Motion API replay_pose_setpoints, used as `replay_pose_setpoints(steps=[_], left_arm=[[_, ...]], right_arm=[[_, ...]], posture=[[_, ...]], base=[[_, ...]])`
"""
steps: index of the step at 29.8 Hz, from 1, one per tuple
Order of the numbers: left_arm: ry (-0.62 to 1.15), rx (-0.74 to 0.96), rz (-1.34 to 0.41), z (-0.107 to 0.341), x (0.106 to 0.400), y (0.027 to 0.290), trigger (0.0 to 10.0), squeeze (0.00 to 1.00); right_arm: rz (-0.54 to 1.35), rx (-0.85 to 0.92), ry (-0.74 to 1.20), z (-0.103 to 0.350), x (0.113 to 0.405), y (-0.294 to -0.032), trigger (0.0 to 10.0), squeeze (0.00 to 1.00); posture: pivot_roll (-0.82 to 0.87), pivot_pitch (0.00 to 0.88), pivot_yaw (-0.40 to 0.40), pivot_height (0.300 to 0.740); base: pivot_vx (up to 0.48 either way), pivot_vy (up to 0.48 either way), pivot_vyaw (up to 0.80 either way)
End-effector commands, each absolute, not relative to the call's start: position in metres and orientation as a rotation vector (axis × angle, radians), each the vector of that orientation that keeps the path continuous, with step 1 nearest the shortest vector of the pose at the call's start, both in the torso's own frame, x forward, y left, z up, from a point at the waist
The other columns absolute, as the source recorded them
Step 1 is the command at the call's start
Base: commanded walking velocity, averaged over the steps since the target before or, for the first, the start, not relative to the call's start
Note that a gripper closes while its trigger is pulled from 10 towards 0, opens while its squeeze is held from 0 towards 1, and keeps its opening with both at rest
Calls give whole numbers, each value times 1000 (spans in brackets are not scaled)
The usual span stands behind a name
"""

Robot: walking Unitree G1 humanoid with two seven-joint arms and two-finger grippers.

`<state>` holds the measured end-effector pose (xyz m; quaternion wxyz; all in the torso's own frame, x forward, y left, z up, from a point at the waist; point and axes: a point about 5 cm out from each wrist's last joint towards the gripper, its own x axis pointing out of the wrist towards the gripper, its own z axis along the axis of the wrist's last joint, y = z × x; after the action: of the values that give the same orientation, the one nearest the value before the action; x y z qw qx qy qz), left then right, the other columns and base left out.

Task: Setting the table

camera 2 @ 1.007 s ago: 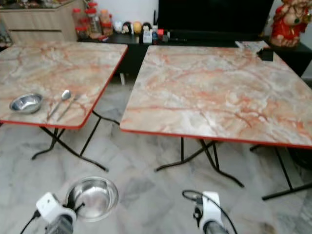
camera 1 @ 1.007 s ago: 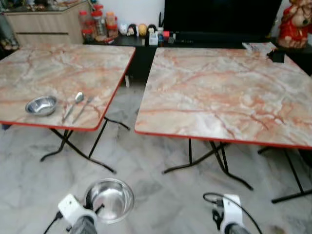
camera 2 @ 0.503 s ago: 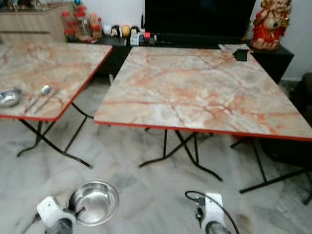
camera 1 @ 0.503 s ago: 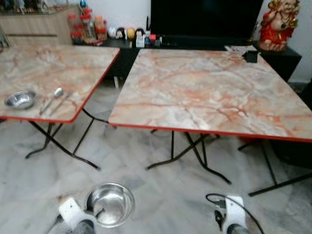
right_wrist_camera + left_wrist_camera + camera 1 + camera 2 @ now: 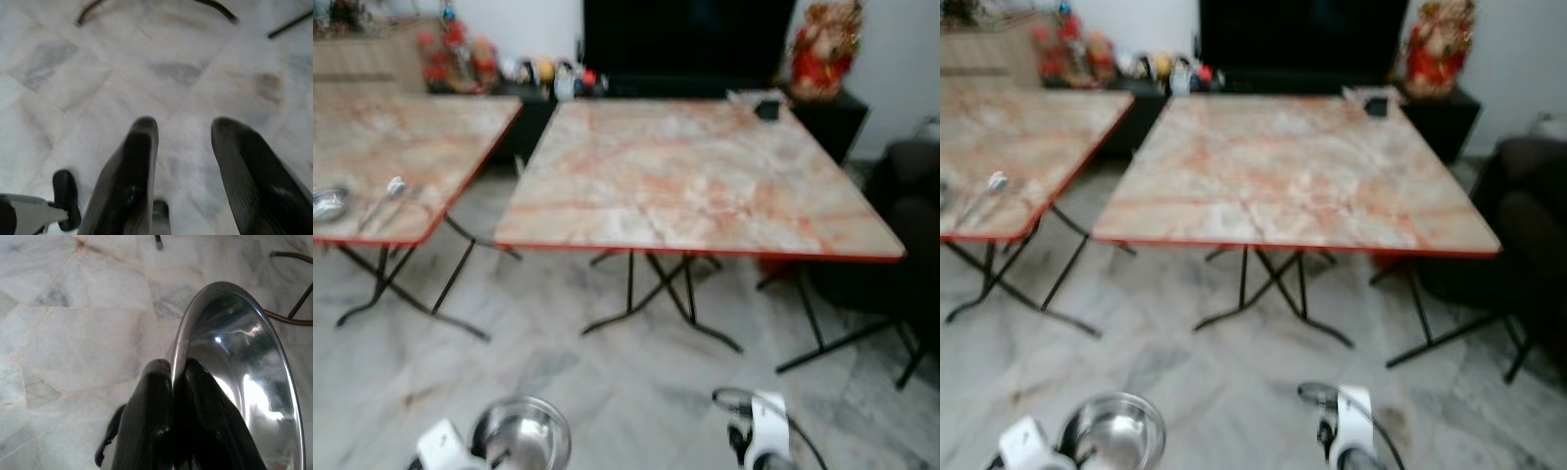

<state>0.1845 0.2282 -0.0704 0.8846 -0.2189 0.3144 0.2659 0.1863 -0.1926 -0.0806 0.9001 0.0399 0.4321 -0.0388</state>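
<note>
Steel bowl point(image 5: 234, 382): shiny, round, carried high over the floor at the bottom left of the head views, rim pinched between the two black fingers point(image 5: 151, 416) of the left gripper point(image 5: 177, 369), one finger outside the wall and one inside, jaws closed tight on the rim. Left gripper: at the lower edge of the head views, white wrist housing point(image 5: 445, 448) just beside the bowl. Right gripper point(image 5: 183, 142): high over the floor at the bottom right of the head views, fingers spread apart with nothing between them, white wrist housing point(image 5: 766, 439) with a black cable looped on it. Floor point(image 5: 607, 392): pale grey-veined marble tiles beneath both grippers. Near table point(image 5: 695, 176): centre of the frame, square, pink-and-cream marble-pattern top with a red edge, black folding legs crossed beneath; a small dark object point(image 5: 766, 108) sits near its far right corner, too blurred to identify. Second table point(image 5: 401, 147): left of the frame, same pattern and red edge, well apart from the carried bowl; near its front edge lie a second small steel bowl point(image 5: 325, 204) and, just beside it, a spoon point(image 5: 384, 196) with another thin utensil alongside, blurred. Background, upper frame: a large black screen point(image 5: 685, 39) on a low dark cabinet, a red figurine point(image 5: 822, 49) to its right, small colourful items point(image 5: 543, 73) and red-capped jars point(image 5: 450, 54) to its left, a dark seat point(image 5: 911, 215) at the right edge.
</note>
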Motion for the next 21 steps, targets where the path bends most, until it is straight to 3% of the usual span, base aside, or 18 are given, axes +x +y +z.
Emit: replay_pose_setpoints(steps=[1, 18, 21], left_arm=[[673, -448, 533, -73, 183, 224, 10000, 0], [676, -441, 511, -73, 184, 220, 10000, 0], [687, -434, 488, -73, 185, 219, 10000, 0]], right_arm=[[-81, 73, 879, -78, 192, -194, 10000, 0], [-80, 72, 873, -76, 194, -194, 10000, 0], [-83, 74, 874, -77, 193, -194, 10000, 0]], posture=[[7, 0, -27, 732], [-6, 0, -16, 732], [-11, 0, -10, 732]], base=[[480, 0, 0], [478, 0, 0], [182, 0, 0]])
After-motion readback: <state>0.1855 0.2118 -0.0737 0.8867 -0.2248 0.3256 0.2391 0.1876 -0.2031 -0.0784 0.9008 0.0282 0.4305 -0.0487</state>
